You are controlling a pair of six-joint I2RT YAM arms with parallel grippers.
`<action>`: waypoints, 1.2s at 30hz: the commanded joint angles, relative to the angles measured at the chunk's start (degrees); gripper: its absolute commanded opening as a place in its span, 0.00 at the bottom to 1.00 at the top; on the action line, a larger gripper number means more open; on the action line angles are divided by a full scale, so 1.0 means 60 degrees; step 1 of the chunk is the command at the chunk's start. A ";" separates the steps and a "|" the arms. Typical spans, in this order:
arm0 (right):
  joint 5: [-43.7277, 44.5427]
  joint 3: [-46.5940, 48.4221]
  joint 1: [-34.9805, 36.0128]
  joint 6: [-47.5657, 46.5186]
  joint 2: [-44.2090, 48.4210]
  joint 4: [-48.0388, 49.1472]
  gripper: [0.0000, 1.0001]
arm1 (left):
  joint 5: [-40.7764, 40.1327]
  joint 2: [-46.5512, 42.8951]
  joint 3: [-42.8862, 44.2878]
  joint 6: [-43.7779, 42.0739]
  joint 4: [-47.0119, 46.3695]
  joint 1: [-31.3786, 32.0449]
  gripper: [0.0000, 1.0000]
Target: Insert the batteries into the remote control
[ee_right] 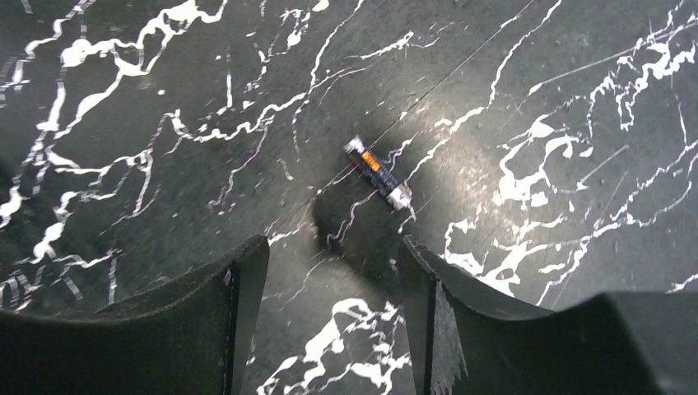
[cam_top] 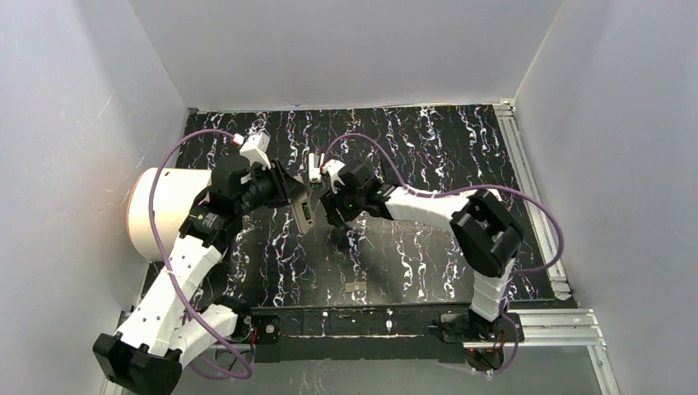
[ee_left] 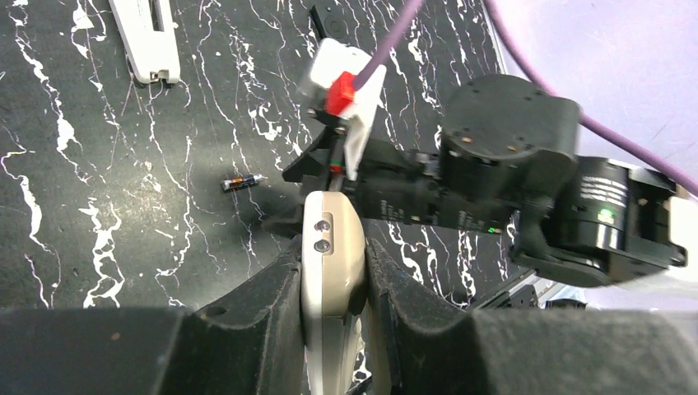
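Left wrist view, nearest first: the left gripper point(ee_left: 332, 276) is clenched on the beige remote control point(ee_left: 329, 234). The remote's long axis runs straight away from the camera, and its rounded end, with two small studs, points toward the right arm point(ee_left: 502, 164). Past it, a black-and-orange battery point(ee_left: 243, 182) lies flat on the black marbled tabletop point(ee_left: 99, 164), apart from the remote. Its long axis is nearly level across the frame, silver tip to the right. Farthest off rests a white plastic piece point(ee_left: 148, 41), possibly the compartment cover.

From the right wrist, the right gripper point(ee_right: 329, 247) is spread and empty above that battery, which lies just beyond the fingertips, slanting from upper left to lower right.

The top view shows a green spot point(cam_top: 306, 212) on the held remote, perhaps one cell seated, though that is uncertain. Loading looks partly done at most: this battery is not yet picked up or inserted.
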State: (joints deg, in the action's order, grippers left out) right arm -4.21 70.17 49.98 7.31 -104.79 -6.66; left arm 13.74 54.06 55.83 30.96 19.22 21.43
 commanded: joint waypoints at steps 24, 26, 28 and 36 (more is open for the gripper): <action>0.0616 0.2226 0.0224 -0.2355 -0.2572 -0.1290 0.37 | 0.1274 -0.0460 0.0448 -0.1140 0.0358 -0.0030 0.00; 0.0791 0.2213 0.0313 -0.2422 -0.2580 -0.1493 0.39 | 0.1277 -0.0456 0.0442 -0.1149 0.0360 -0.0039 0.00; 0.1062 0.2156 0.0428 -0.2522 -0.2555 -0.1593 0.41 | 0.1297 -0.0456 0.0450 -0.1143 0.0341 -0.0039 0.00; 0.1367 0.2296 0.0559 -0.2361 -0.2860 -0.1790 0.17 | 0.1090 -0.0497 0.0492 -0.1158 0.0396 -0.0032 0.00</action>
State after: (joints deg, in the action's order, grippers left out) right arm 1.58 82.87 52.88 -7.29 -119.04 -12.01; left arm 20.25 52.51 56.21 25.04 21.50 21.43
